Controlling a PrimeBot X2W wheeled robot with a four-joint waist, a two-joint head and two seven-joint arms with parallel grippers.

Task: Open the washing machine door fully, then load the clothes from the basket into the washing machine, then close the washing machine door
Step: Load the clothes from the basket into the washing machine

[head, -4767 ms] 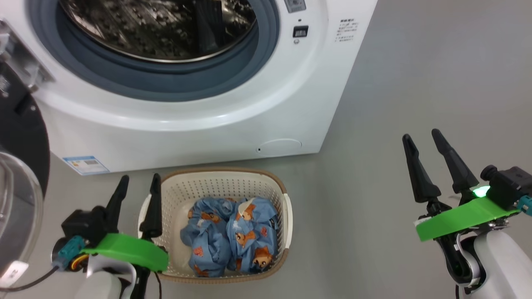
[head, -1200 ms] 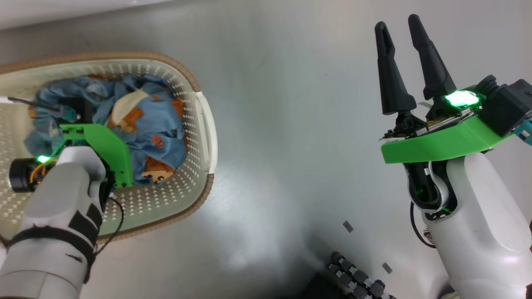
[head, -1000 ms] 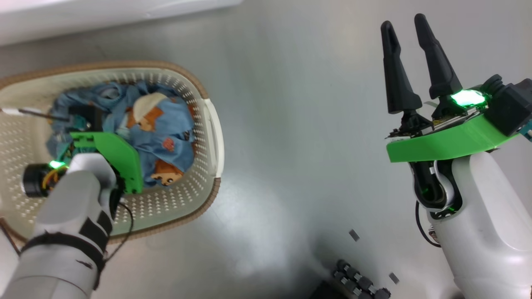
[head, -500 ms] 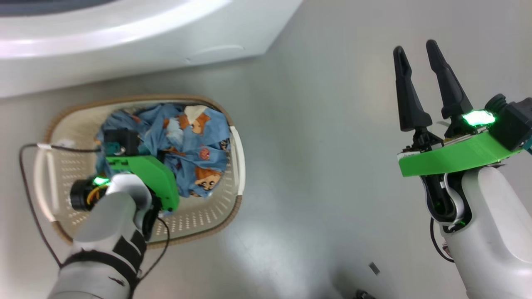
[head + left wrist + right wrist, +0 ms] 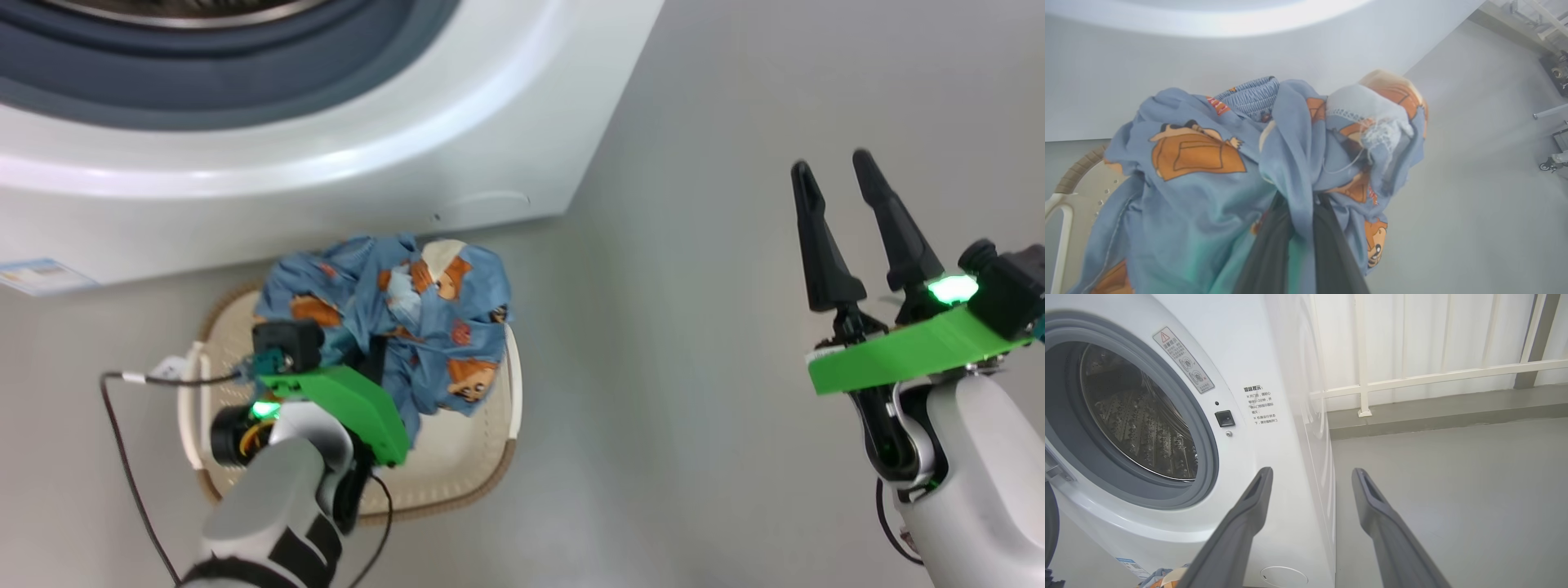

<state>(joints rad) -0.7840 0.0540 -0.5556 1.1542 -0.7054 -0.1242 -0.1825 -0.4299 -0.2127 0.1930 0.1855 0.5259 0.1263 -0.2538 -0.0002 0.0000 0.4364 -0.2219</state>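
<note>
The left end effector (image 5: 374, 359) is closed almost completely on the clothes (image 5: 408, 302), its two dark fingers (image 5: 1271, 249) pinching a fold of the light blue, bear-printed fabric between them. In the left wrist view the bundle (image 5: 1200, 196) drapes around and over the fingers, with an elastic waistband and a pale patch showing near its top. From the head view the bundle sits above the far half of the basket (image 5: 513, 384) and hides the far rim there. It reaches towards the lower front of the washing machine (image 5: 326, 188). Whether the lowest folds touch the basket's bottom is hard to tell, since the green wrist bracket (image 5: 351, 404) covers that spot.

The basket stands on the grey floor (image 5: 694, 327) just in front of the machine, between its blue label (image 5: 41, 276) and its round service flap (image 5: 490, 200). The near part of its perforated bottom is bare. A brown stretch of rim and a white handle (image 5: 1063, 216) show at the lower left of the left wrist view. A black cable (image 5: 122, 441) loops from the left wrist across the floor beside the basket.

The right end effector (image 5: 831, 167) is spread wide and holds nothing. It hangs over bare floor well to the right of the basket. Its own camera looks between its fingers (image 5: 1241, 522) at the machine's right front corner. There the steel drum (image 5: 1135, 424) lies open inside the grey gasket (image 5: 1208, 457), and a white railing (image 5: 1412, 379) runs behind.
</note>
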